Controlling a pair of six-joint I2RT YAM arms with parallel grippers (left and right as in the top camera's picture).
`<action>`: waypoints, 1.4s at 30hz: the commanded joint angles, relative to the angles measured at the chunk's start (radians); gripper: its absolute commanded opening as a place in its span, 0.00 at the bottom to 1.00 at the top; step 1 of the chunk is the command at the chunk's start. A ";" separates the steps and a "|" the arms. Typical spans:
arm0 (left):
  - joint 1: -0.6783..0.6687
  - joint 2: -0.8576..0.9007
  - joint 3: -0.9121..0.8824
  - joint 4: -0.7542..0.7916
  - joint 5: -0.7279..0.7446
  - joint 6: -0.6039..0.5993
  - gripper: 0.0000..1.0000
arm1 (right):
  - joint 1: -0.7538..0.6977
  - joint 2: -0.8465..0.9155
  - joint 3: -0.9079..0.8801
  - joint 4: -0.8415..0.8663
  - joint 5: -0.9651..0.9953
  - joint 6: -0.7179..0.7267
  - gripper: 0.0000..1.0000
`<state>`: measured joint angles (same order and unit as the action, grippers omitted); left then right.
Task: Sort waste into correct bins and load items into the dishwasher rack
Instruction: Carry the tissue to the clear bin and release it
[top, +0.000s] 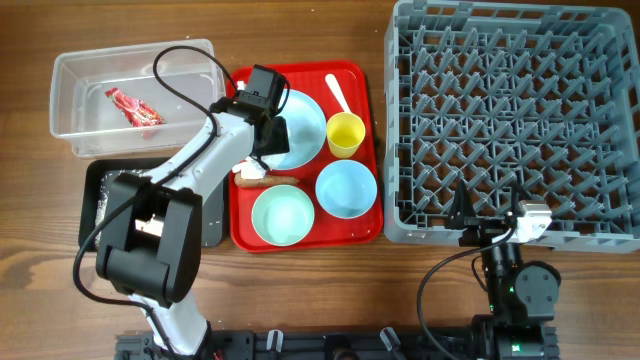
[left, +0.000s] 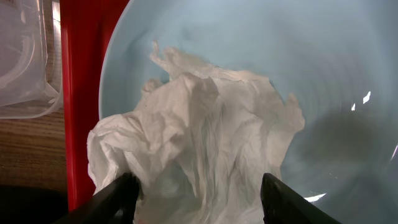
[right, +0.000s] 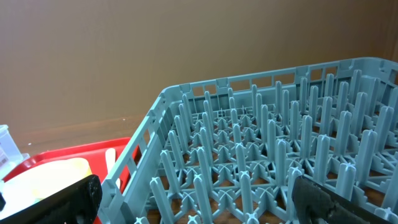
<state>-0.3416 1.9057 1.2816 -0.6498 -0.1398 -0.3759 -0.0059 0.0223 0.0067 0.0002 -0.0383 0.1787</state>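
Crumpled white tissue (left: 199, 124) lies on the left part of the round pale blue plate (left: 323, 62). My left gripper (left: 199, 202) is open, with one finger on each side of the tissue. In the overhead view it (top: 270, 135) hovers over the plate's (top: 308, 125) left edge. The red wrapper (top: 135, 108) lies in the clear tub (top: 70, 70). The black tray (top: 95, 178) sits below the tub. My right gripper (right: 193, 202) is open and empty at the front edge of the grey rack (right: 261, 130), which also shows in the overhead view (top: 510, 120).
The red serving tray (top: 365, 75) holds a yellow cup (top: 346, 134), two pale bowls (top: 346, 188) (top: 283, 214), a white spoon (top: 337, 93) and a brown stick (top: 278, 181). My left arm crosses over the black tray.
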 joint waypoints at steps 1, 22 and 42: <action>-0.017 0.008 -0.006 0.003 0.009 0.005 0.64 | -0.005 -0.005 -0.002 0.002 -0.015 0.007 1.00; -0.076 0.112 -0.006 0.083 0.008 0.010 0.55 | -0.005 -0.005 -0.002 0.002 -0.015 0.008 1.00; 0.505 -0.108 0.074 0.232 0.140 0.027 0.04 | -0.005 -0.005 -0.002 0.002 -0.015 0.007 1.00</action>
<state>0.1009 1.7229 1.3441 -0.4263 -0.1112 -0.3534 -0.0059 0.0223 0.0067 0.0002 -0.0380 0.1787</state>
